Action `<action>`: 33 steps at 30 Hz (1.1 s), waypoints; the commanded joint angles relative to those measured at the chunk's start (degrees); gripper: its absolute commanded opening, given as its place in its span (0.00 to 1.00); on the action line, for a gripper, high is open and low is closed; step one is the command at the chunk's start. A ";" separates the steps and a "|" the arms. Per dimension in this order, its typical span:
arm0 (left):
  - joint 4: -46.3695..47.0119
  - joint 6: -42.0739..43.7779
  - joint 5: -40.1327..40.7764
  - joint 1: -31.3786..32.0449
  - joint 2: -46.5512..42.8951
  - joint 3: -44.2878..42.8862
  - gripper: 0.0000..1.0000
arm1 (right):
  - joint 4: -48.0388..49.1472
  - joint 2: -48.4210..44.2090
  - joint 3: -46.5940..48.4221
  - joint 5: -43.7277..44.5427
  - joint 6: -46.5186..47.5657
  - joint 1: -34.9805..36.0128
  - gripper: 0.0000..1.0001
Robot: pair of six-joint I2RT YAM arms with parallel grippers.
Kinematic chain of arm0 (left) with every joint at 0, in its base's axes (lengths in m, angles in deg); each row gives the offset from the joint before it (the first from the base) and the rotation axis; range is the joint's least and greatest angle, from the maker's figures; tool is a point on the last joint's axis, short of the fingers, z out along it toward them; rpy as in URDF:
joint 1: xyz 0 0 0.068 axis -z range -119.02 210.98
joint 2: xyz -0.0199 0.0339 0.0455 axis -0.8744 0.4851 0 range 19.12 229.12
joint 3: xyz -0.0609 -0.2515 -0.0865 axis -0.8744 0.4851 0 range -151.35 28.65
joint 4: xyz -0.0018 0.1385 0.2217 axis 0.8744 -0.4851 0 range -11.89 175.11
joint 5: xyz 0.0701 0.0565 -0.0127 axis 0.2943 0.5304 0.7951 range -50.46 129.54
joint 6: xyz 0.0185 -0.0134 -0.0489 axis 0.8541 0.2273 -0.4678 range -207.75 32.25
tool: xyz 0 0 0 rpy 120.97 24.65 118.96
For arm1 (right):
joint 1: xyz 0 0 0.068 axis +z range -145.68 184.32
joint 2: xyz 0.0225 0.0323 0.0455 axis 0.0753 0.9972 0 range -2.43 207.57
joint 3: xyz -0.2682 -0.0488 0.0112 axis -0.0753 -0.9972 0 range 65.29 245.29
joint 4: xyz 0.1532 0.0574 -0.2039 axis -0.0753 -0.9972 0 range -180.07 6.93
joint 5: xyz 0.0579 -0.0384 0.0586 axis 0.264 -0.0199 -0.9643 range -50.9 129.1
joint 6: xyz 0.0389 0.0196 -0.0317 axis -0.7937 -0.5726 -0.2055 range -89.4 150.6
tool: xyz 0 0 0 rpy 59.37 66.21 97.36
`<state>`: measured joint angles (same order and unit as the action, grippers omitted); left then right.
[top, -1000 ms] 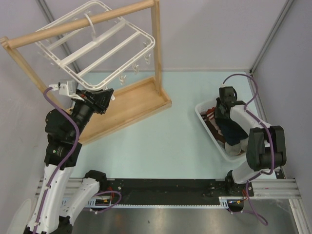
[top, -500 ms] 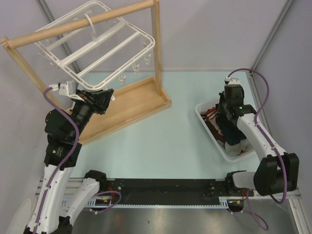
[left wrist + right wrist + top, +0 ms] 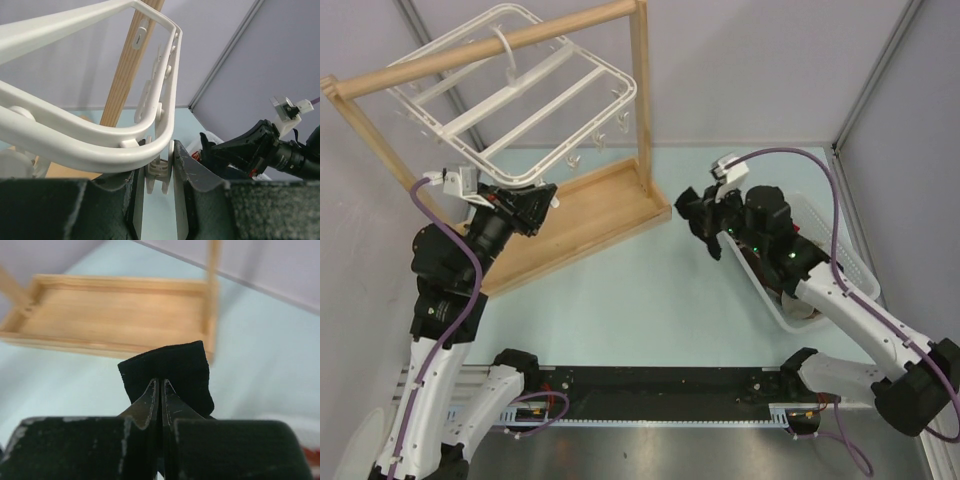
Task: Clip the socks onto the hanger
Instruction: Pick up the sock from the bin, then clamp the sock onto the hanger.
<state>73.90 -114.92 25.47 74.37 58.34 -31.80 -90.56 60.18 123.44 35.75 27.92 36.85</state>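
Note:
The white hanger (image 3: 525, 85) hangs tilted from the wooden stand's top bar. My left gripper (image 3: 537, 200) is at its near corner, shut on one dangling clip (image 3: 159, 171) under the hanger's rim (image 3: 100, 137). My right gripper (image 3: 710, 225) is in the air between the basket and the stand, shut on a black sock (image 3: 172, 365). The sock (image 3: 690, 207) sticks out past the fingertips towards the stand. A dark navy sock is not clearly visible.
The wooden stand (image 3: 642, 110) with its tray base (image 3: 590, 215) fills the back left. A white plastic basket (image 3: 855, 265) at the right holds reddish-brown and white garments (image 3: 772, 282). Grey walls close in the back and right.
My right gripper has lifted out of the basket and swung left towards the stand, carrying the black sock. My left gripper has stayed shut on the clip.

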 commanded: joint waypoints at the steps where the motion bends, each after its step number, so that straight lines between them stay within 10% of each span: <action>1: -0.14 -1.12 -5.00 0.50 0.77 -1.43 0.00 | 18.08 3.47 0.30 -1.56 1.36 9.80 0.00; 13: 0.39 -2.00 -7.65 0.50 1.47 -0.99 0.00 | 47.29 16.75 1.52 -1.06 -0.84 24.06 0.00; 33: -0.40 -1.65 -4.92 0.50 2.09 1.65 0.00 | 55.74 27.48 9.17 17.59 10.59 34.26 0.00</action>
<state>75.37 -116.28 22.43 74.37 60.24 -31.01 -39.74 86.82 128.90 49.23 35.66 70.18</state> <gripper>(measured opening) 0.285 0.017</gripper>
